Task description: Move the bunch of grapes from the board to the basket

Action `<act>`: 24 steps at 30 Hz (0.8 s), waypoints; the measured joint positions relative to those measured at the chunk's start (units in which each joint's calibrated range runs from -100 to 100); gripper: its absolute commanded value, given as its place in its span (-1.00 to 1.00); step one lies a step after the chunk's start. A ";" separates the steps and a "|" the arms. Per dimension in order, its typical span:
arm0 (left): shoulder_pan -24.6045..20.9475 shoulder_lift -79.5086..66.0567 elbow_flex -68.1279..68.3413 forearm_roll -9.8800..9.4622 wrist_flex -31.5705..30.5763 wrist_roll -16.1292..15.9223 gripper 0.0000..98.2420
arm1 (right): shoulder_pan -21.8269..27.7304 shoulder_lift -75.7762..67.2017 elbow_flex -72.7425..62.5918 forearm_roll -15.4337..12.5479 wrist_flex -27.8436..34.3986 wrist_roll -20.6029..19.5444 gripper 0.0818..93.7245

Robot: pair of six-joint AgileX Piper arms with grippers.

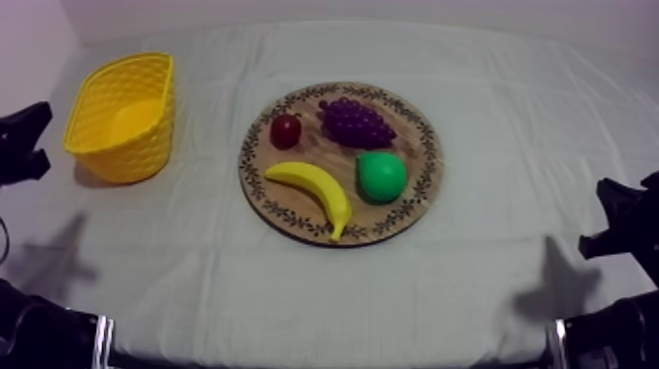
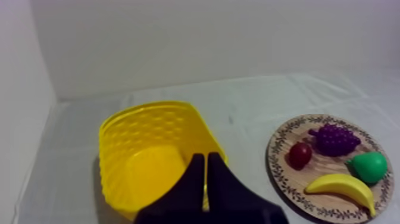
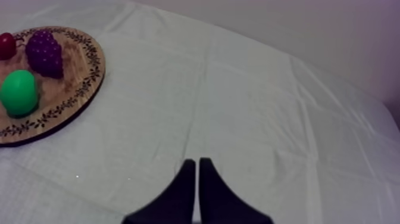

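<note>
Top view: grapes (image 1: 357, 122) at far edge of board (image 1: 426, 167); bare cloth (image 1: 210, 147) between board and basket (image 1: 149, 147) | left gripper (image 2: 205, 156), right gripper (image 3: 197, 161): closed, empty

The banana (image 1: 312, 190) is yellow and curved and lies flat. The green pear (image 1: 380, 177) sits just beside it. The small red fruit (image 1: 285, 131) lies behind the banana, apart from it. A creased grey-white cloth covers the surface (image 1: 510, 147).
</note>
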 measured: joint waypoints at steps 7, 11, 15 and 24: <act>5.65 12.12 -12.38 -0.72 3.01 -1.97 -1.00 | 0.00 0.00 0.00 0.00 0.00 0.15 -1.00; 8.74 17.54 -18.67 -0.72 5.39 -2.66 -1.00 | 0.00 0.00 0.00 0.00 0.00 0.01 -1.00; 11.24 22.58 -25.32 -0.64 8.38 -3.12 -1.00 | 0.00 0.00 0.00 0.00 0.00 0.01 -1.00; 14.03 31.36 -37.92 -0.41 15.21 -4.53 -1.00 | 0.00 0.00 0.00 0.00 0.00 0.01 -1.00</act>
